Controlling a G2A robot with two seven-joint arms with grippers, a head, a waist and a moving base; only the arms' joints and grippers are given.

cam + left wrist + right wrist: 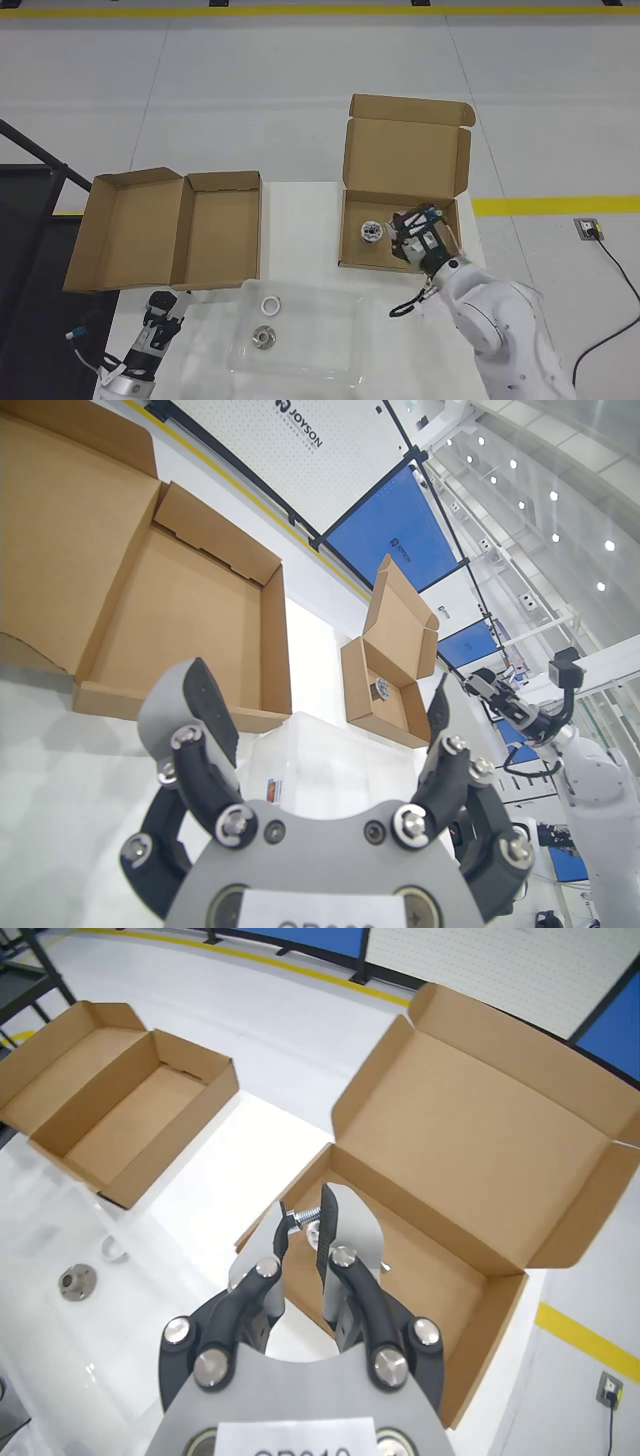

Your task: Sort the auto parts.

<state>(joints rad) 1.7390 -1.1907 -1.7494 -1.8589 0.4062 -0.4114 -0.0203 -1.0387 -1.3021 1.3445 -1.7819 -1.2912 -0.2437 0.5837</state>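
Two boxes [222, 235], one tray [320, 352], one bolt [306, 1215]

I see a bright, threaded metal bolt [303, 1216] between the matt black, finely ribbed pads [328, 1220] of the right gripper [306, 1218]. The left box [222, 235] and right box [400, 155] are matt brown cardboard. The near tray [320, 330] is clear, glossy plastic. It holds a dull grey metal flange [264, 338] and a smooth white ring [270, 304] that looks like plastic.
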